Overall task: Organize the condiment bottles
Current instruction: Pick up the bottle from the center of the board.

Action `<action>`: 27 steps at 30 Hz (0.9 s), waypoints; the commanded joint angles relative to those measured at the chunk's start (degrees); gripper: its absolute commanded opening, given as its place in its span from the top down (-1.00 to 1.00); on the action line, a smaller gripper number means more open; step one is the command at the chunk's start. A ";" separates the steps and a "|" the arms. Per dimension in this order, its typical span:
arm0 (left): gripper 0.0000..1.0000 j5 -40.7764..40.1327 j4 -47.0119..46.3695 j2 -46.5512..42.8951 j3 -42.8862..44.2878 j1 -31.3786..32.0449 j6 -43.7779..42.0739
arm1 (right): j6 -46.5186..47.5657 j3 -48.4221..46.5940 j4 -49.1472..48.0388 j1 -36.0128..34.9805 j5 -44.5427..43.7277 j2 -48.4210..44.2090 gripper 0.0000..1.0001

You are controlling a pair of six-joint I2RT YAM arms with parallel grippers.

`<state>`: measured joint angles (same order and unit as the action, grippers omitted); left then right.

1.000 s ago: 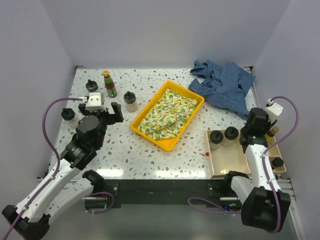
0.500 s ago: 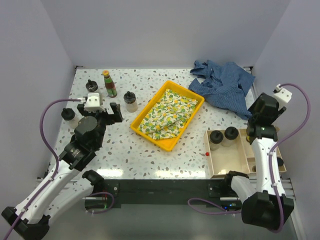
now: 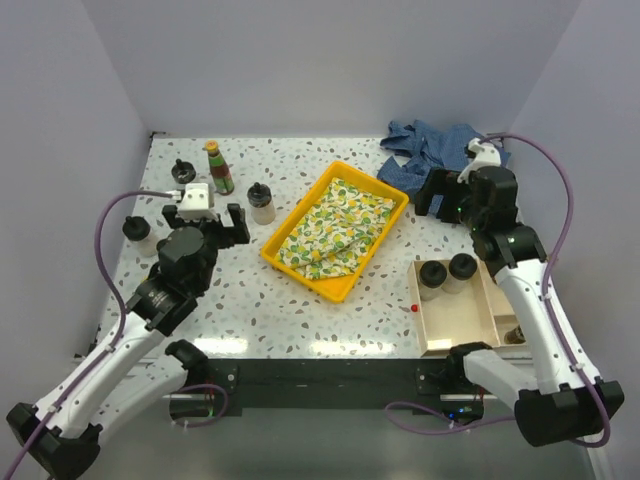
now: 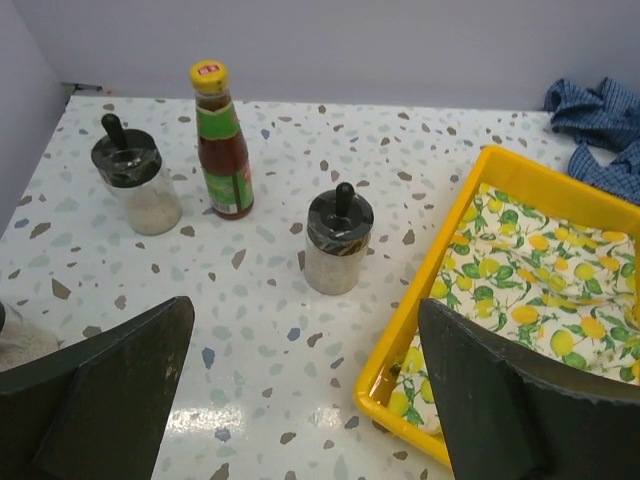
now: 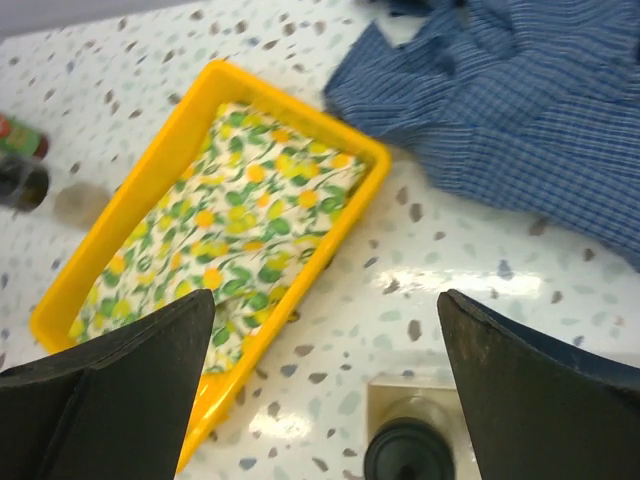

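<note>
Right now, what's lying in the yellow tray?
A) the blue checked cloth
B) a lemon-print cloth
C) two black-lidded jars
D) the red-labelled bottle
B: the yellow tray holds only a folded lemon-print cloth, seen in the top view and both wrist views.

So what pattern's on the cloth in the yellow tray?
Yellow lemons with green leaves on white; the cloth shows best in the right wrist view.

terrazzo tbl (image 3: 300, 305) | yellow tray (image 4: 432, 270) ctr | blue cloth (image 3: 450, 175) R-rear | wood box (image 3: 455, 322) R-front | bottles (image 3: 262, 203) L
</note>
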<state>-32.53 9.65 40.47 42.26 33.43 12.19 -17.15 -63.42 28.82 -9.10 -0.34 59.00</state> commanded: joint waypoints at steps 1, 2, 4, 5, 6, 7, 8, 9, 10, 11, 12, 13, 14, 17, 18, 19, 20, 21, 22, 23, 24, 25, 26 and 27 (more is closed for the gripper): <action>-0.97 3.52 -0.53 6.27 2.20 -0.21 -0.33 | -3.07 0.04 -0.42 -4.78 6.74 -5.12 -0.97; -0.96 4.05 0.88 10.47 5.34 -0.56 0.29 | -3.50 0.66 -1.04 -5.39 8.15 -5.91 -0.97; -0.92 6.59 4.92 15.14 8.96 -1.70 1.96 | -4.21 2.15 -1.84 -5.49 9.13 -8.45 -0.97; -0.91 7.56 5.81 19.52 12.37 -2.14 2.05 | -4.21 2.42 -1.75 -5.49 9.04 -9.34 -0.97; -0.90 8.18 6.51 21.56 13.97 -2.66 2.14 | -4.21 2.60 -1.31 -5.57 8.60 -10.13 -0.97; -0.90 9.23 7.74 25.32 15.47 -2.93 2.14 | -4.21 2.60 -1.05 -5.57 8.51 -11.44 -0.97; -0.90 9.94 8.19 27.01 18.35 -3.11 2.14 | -4.30 2.68 -0.87 -5.57 8.51 -12.15 -0.97; -0.90 10.82 8.37 28.68 19.78 -3.63 2.14 | -4.30 2.77 -0.61 -5.57 9.03 -12.68 -0.97; -0.90 12.65 8.63 31.66 21.01 -3.90 2.05 | -4.39 2.77 -0.43 -5.57 9.56 -14.16 -0.97; -0.90 13.54 8.81 33.26 23.28 -4.16 2.05 | -4.30 2.77 -0.17 -5.49 10.00 -14.70 -0.97; -0.90 14.33 8.81 34.84 24.18 -4.86 1.97 | -4.39 2.86 0.18 -5.49 11.22 -15.40 -0.97; -0.90 15.04 9.42 37.99 25.14 -5.13 1.97 | -4.39 2.95 0.27 -5.49 11.59 -16.80 -0.97; -0.90 15.48 9.86 39.50 26.98 -5.48 2.05 | -4.39 3.12 0.62 -5.49 11.68 -17.60 -0.97; -0.89 16.89 11.26 45.21 29.88 -7.06 2.23 | -3.60 3.30 1.76 -5.49 11.77 -20.14 -0.97; -0.87 16.80 11.53 46.53 30.68 -7.67 2.32 | -3.33 3.30 2.03 -5.49 11.68 -20.68 -0.97; -0.87 15.93 12.23 48.89 31.38 -8.03 2.40 | -3.07 3.39 2.47 -5.49 11.42 -21.29 -0.97; -0.86 15.66 12.67 50.05 32.78 -8.29 2.67 | -2.72 3.48 2.82 -5.57 11.33 -22.25 -0.97; -0.86 15.49 13.28 51.02 33.49 -8.90 2.84 | -2.54 3.48 3.08 -5.49 11.24 -22.70 -0.97; -0.86 15.31 13.20 52.51 34.28 -9.17 2.84 | -2.28 3.48 3.26 -5.49 11.15 -22.96 -0.97; -0.87 15.22 13.20 53.22 34.64 -9.35 2.84 | -2.02 3.39 3.70 -5.40 11.15 -23.32 -0.97; -0.89 15.13 12.94 53.75 34.82 -9.61 2.76 | -1.84 3.39 3.79 -5.49 11.15 -23.75 -0.97; -0.90 14.61 12.76 54.79 34.99 -9.79 2.58 | -1.75 3.39 4.05 -5.49 11.06 -23.85 -0.97; -0.92 14.26 12.50 55.15 35.00 -9.87 2.41 | -1.49 3.30 4.40 -5.49 10.97 -23.93 -0.97; -0.92 13.99 11.89 55.50 35.00 -10.05 2.23 | -1.31 3.30 4.49 -5.49 10.80 -24.02 -0.97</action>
<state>-17.65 22.31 95.33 74.28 24.25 14.13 -19.88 -60.18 31.70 -14.52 10.02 35.11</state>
